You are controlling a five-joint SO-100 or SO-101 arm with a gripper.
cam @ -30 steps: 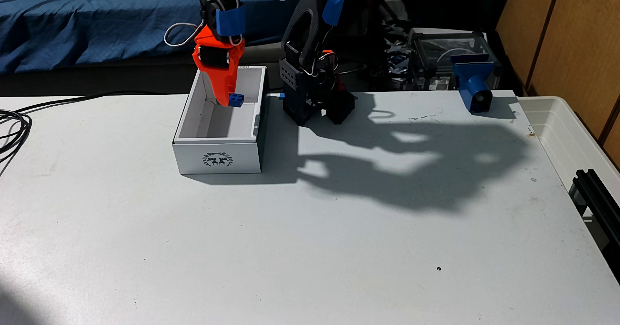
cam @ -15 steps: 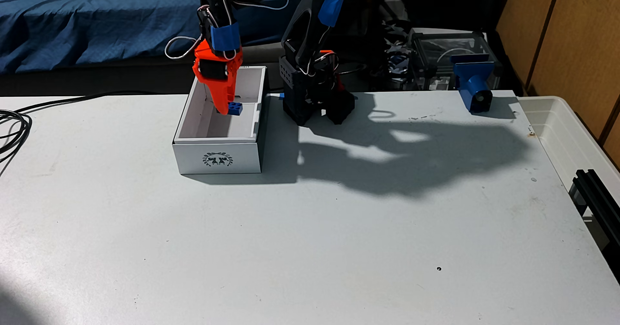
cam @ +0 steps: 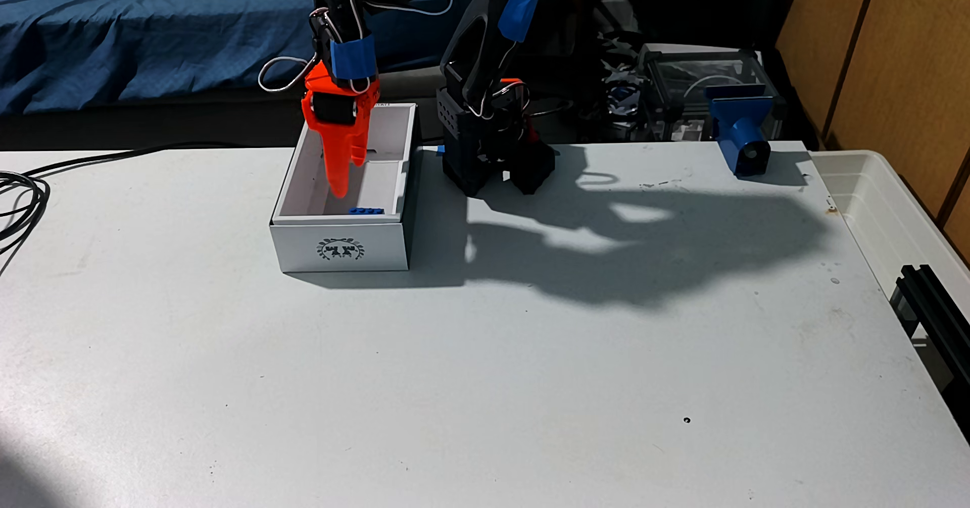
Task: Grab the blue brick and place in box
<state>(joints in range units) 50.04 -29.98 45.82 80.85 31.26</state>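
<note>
The white box [cam: 299, 248] stands on the table left of the arm's base, its dark emblem facing the camera. Inside it the small blue brick [cam: 366, 211] lies on the floor, close behind the front wall, which hides all but its studded top. My orange gripper [cam: 350, 178] hangs over the box, pointing down into it, above and slightly behind the brick. Its fingers are apart and hold nothing: the long finger [cam: 338, 183] reaches lower than the shorter one on its right.
The black arm base [cam: 493, 164] stands right of the box at the table's back edge. A larger blue printed block [cam: 742, 135] sits at the back right, beside a translucent bin [cam: 882, 209]. Black cables [cam: 21, 198] lie at the left edge.
The gripper sank a little into the box with the brick, then opened. The brick dropped from between the fingers to the box floor near the front wall.
</note>
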